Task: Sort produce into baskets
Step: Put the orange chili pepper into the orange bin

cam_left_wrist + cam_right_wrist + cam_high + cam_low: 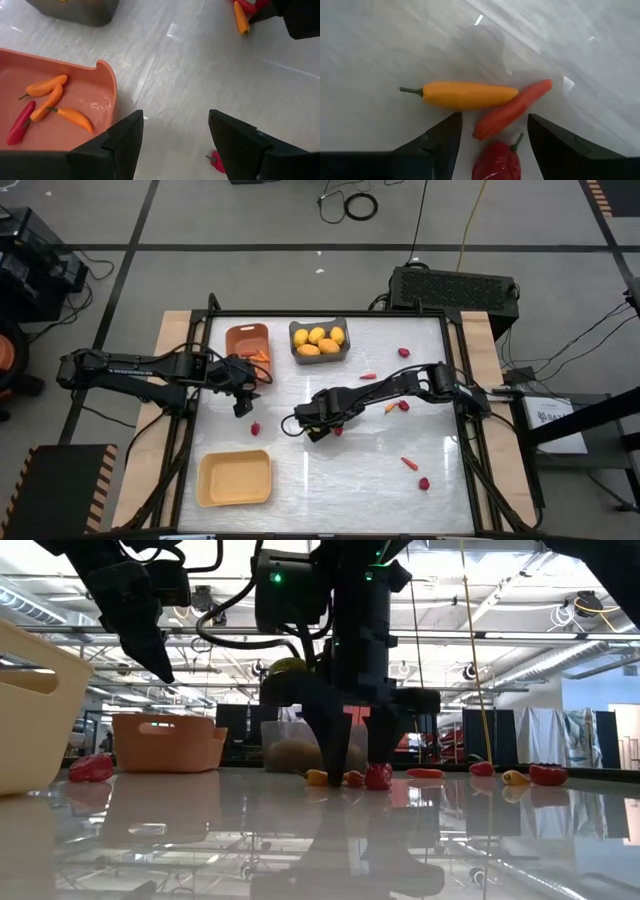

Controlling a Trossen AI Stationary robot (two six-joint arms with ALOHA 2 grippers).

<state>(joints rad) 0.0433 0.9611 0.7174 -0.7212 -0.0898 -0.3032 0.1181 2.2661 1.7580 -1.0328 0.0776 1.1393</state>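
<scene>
My right gripper [305, 425] is open and low over the table's middle. In the right wrist view its fingers [495, 145] stand on either side of a small dark red round piece [497, 161] without touching it. A yellow-orange stick [465, 95] and a red-orange stick [512, 109] lie just beyond it. My left gripper [243, 400] is open and empty above the table, beside the near corner of the orange-brown bin [107, 82]. That bin holds three orange sticks [70, 116] and a red one [20, 122]. The dark grey bin [318, 352] holds yellow fruits [318, 338]. The pale yellow bin [234, 478] stands at the front left.
Loose pieces lie on the white table: red ones [255, 428] [404, 352] [424, 483] and sticks [368, 376] [409, 463] [392, 407]. One red piece [216, 161] lies under my left gripper. The bins line the far and left sides.
</scene>
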